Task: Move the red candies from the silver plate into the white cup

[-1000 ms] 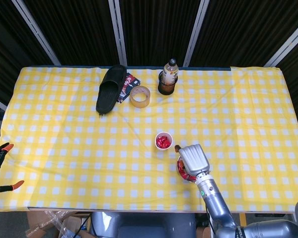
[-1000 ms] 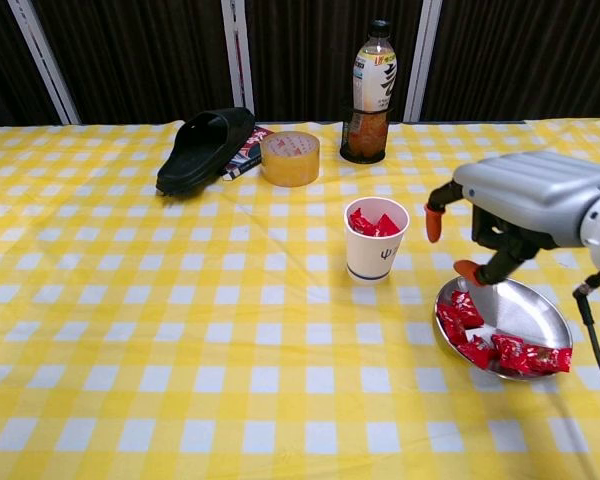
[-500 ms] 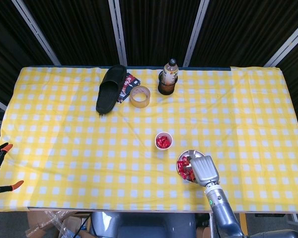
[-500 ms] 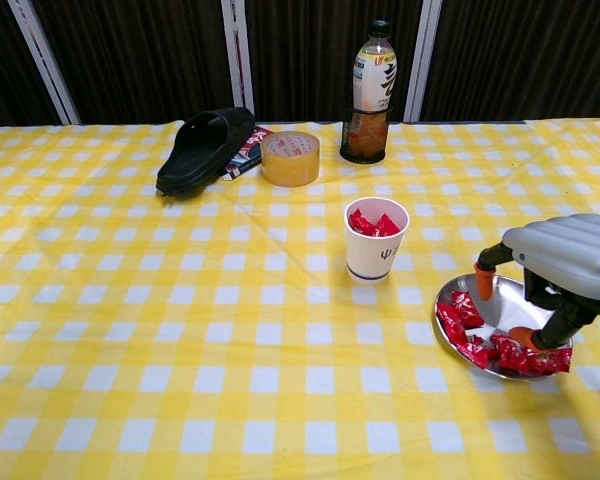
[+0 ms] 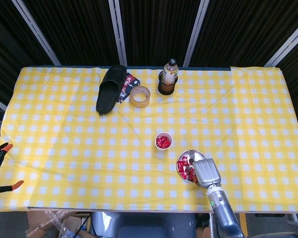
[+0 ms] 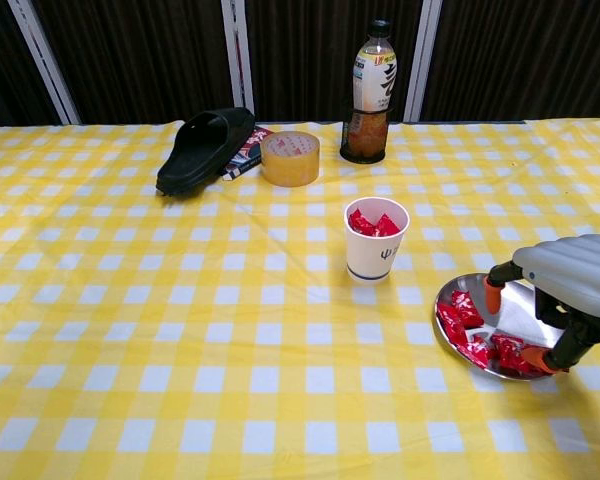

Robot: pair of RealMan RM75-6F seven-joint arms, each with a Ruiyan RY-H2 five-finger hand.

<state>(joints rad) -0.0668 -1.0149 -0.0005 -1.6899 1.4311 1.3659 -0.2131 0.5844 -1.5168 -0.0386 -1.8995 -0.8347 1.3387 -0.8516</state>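
Right hand (image 6: 570, 290) hung low over the near-right side of the plate (image 6: 460, 340), fingers curled down. One orange fingertip (image 6: 493, 296) sat above the plate's middle, another touched the candies (image 6: 500, 350) at the near rim. Whether it pinched a candy, I could not tell. In the head view the hand (image 5: 206, 171) covered the plate's right half (image 5: 185, 157). Left hand was seen only in the head view, at the left edge.

Plate sat on the counter (image 6: 130, 340) near the right, with candies (image 5: 185, 166) piled along its left and near sides. Cup (image 6: 375, 242) stood upright just left and far of the plate, apart from it, with red candies in it; also seen from the head (image 5: 163, 141).

Far side, left to right: slipper (image 6: 206, 147) lying partly on a packet (image 6: 246, 150), tape roll (image 6: 289, 157), bottle (image 6: 368, 92) in a dark holder.
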